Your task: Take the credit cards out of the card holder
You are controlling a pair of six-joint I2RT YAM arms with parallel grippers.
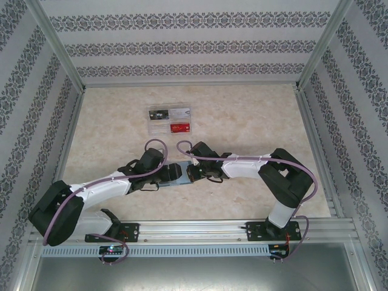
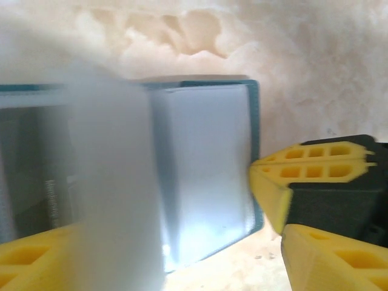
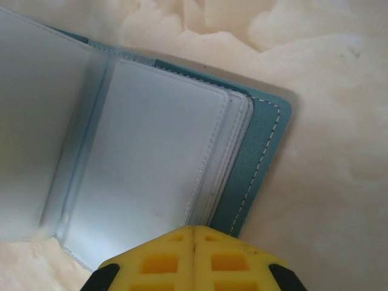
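Observation:
The teal card holder lies open on the table between my two grippers. Its frosted clear sleeves fan out from the spine. My right gripper is shut, its yellow tips pressing on the holder's right-hand edge; that gripper comes in from the right in the left wrist view. My left gripper is open, its fingers wide apart, with one sleeve standing up blurred between them. A dark shape shows through the left sleeve; I cannot tell whether it is a credit card.
A clear plastic tray sits farther back on the table, with a dark card and a red card in it. Patterned walls and metal rails close in the marble-look tabletop.

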